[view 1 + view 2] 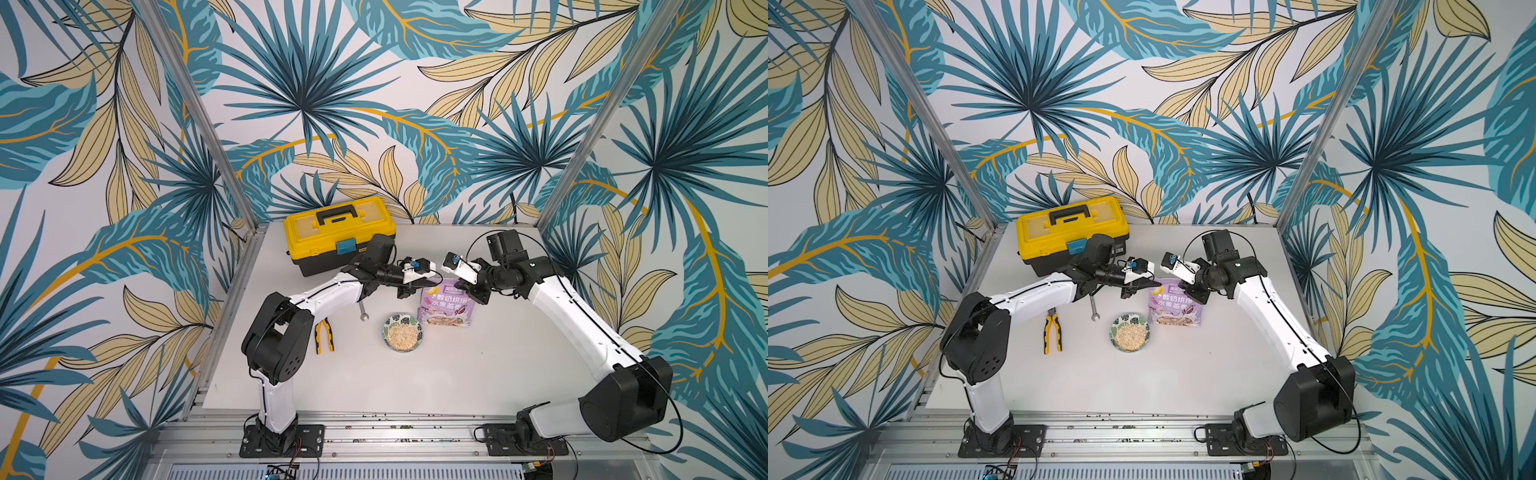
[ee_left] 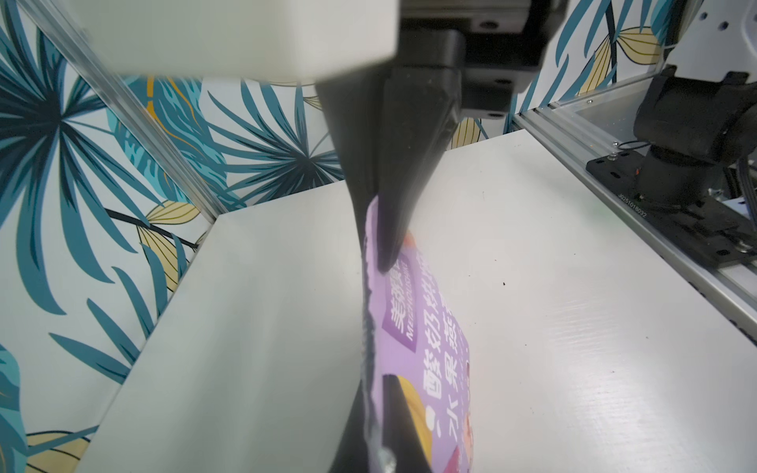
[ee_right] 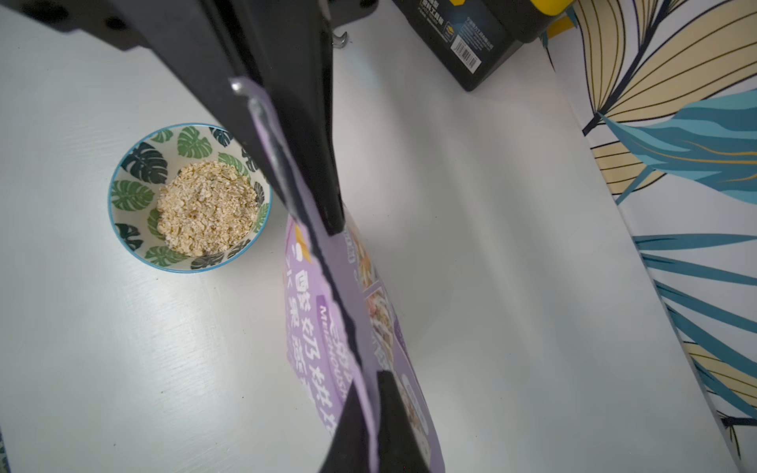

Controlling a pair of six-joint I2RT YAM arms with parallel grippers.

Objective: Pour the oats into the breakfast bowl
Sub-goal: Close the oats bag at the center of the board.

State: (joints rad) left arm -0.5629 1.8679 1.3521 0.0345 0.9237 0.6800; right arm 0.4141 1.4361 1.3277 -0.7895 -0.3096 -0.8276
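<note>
In a top view, the bowl (image 1: 402,332) holds the oats (image 1: 401,337); just behind it the pouch (image 1: 446,309) stands upright, left gripper (image 1: 424,285) and right gripper (image 1: 469,291) both clamped on its top corners. Uneven release could topple it, spilling flakes onto the table (image 1: 457,374).

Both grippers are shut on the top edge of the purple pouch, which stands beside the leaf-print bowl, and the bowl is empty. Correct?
Not quite. The bowl is not empty: it holds a heap of oats, plain in the right wrist view. The rest holds: left gripper and right gripper are both shut on the top edge of the purple pouch, standing beside the bowl.
</note>
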